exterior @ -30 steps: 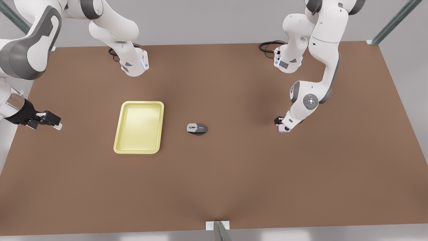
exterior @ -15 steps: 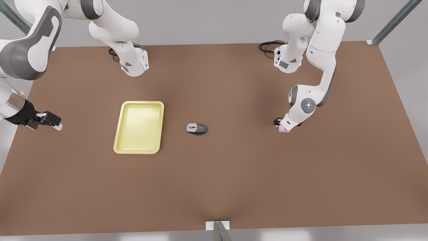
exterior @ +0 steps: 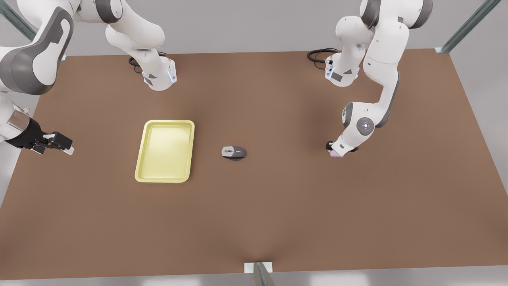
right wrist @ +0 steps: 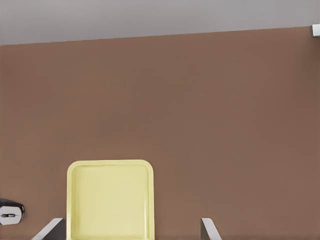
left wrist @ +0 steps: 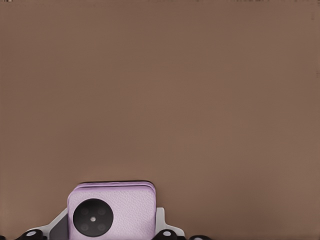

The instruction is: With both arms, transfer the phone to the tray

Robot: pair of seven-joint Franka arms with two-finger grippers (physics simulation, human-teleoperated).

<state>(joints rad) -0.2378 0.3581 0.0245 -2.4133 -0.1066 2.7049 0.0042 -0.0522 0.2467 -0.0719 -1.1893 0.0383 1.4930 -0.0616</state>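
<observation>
the left gripper (exterior: 335,151) has sunk onto the phone (left wrist: 111,214), fingers astride it, grip unclear; right gripper (exterior: 59,143) waits open at the table (exterior: 278,206) edge.

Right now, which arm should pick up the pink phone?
Probably the left arm. Its claw is already down at the phone, fingers either side. The right claw waits open beyond the tray, far from the phone.
</observation>
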